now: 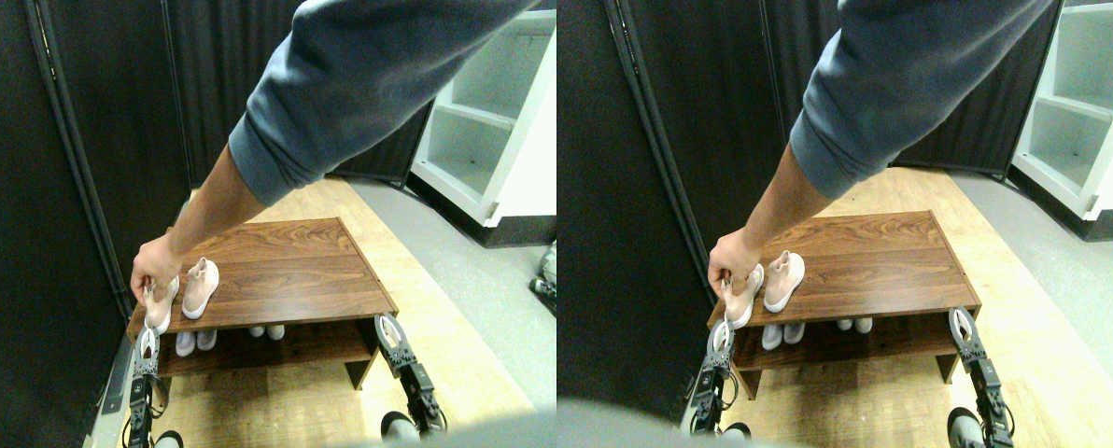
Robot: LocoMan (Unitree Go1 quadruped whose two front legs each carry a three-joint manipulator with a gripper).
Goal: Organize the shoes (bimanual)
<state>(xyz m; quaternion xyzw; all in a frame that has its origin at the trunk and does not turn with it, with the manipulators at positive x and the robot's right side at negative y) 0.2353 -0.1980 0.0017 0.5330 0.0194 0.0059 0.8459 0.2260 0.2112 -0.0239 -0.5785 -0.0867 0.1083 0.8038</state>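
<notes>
Two pale pinkish-white shoes stand on the left end of a low wooden rack's top board (295,266). One shoe (201,287) stands free. The other shoe (161,309) is at the front left corner, with a person's hand (151,269) on its heel. My left gripper (148,343) is raised just below that corner, close under the held shoe. My right gripper (388,329) is up by the rack's front right corner, touching no shoe. On the lower shelf (304,347), the toes of one pale pair (195,342) and another pale pair (266,331) peek out.
The person's arm in a grey-blue sleeve (360,84) reaches down from the top right across the rack. Black panels (71,149) close off the left and back. A white shelf unit (486,140) stands at the back right on grey floor.
</notes>
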